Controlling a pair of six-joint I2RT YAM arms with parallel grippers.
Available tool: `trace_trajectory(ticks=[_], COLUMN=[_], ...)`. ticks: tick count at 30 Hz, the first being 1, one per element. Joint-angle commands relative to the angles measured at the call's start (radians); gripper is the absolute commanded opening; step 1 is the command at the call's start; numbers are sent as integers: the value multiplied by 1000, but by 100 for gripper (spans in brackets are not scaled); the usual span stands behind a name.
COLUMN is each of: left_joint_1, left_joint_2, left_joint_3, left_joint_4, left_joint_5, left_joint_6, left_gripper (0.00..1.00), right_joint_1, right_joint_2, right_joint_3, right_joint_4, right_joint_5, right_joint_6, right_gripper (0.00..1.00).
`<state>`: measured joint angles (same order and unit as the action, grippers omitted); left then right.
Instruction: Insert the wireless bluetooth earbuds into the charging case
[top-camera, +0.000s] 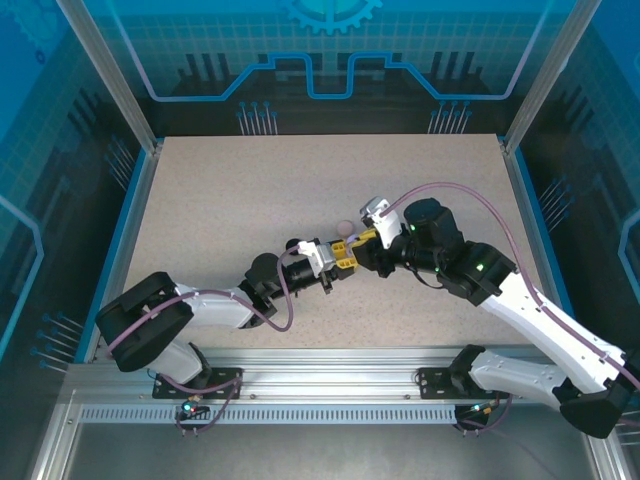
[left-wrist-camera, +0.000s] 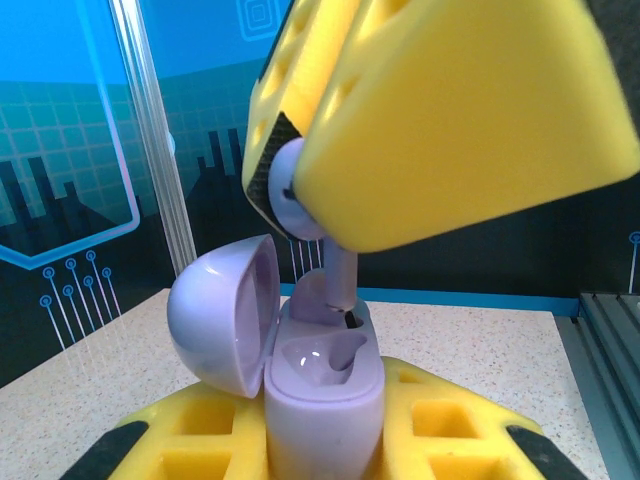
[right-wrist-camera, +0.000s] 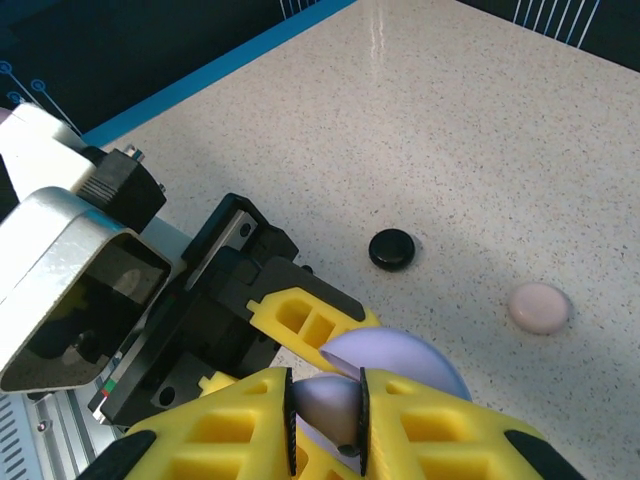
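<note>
Two grippers are meeting over the tabletop (right-wrist-camera: 450, 120). L gripper (left-wrist-camera: 325, 440) jaws are clenching the lilac charging case (left-wrist-camera: 325, 400) upright, w/ its lid (left-wrist-camera: 225, 315) hanging open sideways. R gripper (right-wrist-camera: 328, 420) jaws are pinching a lilac earbud (left-wrist-camera: 298, 205) just above that case, stem dipping into its well. Black case (right-wrist-camera: 391, 248) & pink case (right-wrist-camera: 539, 306) are lying shut nearby, apart from each other.

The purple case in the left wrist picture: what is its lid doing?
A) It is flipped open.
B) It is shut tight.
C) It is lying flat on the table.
A: the lid stands swung open to one side of the lilac case, hinged to it, and a lilac earbud has its stem at the opening.
</note>
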<state>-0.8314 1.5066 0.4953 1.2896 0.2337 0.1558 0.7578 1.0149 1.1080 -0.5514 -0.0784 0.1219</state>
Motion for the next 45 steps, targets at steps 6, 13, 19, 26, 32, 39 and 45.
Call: trace_trajectory(ticks=[6,13,19,26,32,39,45], left_joint_1=[-8,-10,-9,-9,-9,-9,-10], left_joint_2=[-2,-3,-2,-3,-3,1,0], left_joint_3=[22,20,20,20,17,21,22], left_joint_4=[48,50,50,52,51,51,51], left_joint_5=[13,11,9,9,6,4,1], left_joint_6=[-17,-17,-18,-20,-18,-38,-46], left_gripper=[1,2,1,2,2,2,1], right_joint_1=[20,20,20,20,19,19,20], right_joint_2=[14,2,-1,14,2,-22,-16], right_joint_3=[-5,-16,-33,-51,-38,-49,-62], right_joint_4=[12,-23,-29,1,14,85,132], right_joint_5=[9,30,32,11,10,-16,-35], right_joint_6=[-14,-23,-26,-12,-3,14,29], right_gripper=[22,22,23,23,23,23,23])
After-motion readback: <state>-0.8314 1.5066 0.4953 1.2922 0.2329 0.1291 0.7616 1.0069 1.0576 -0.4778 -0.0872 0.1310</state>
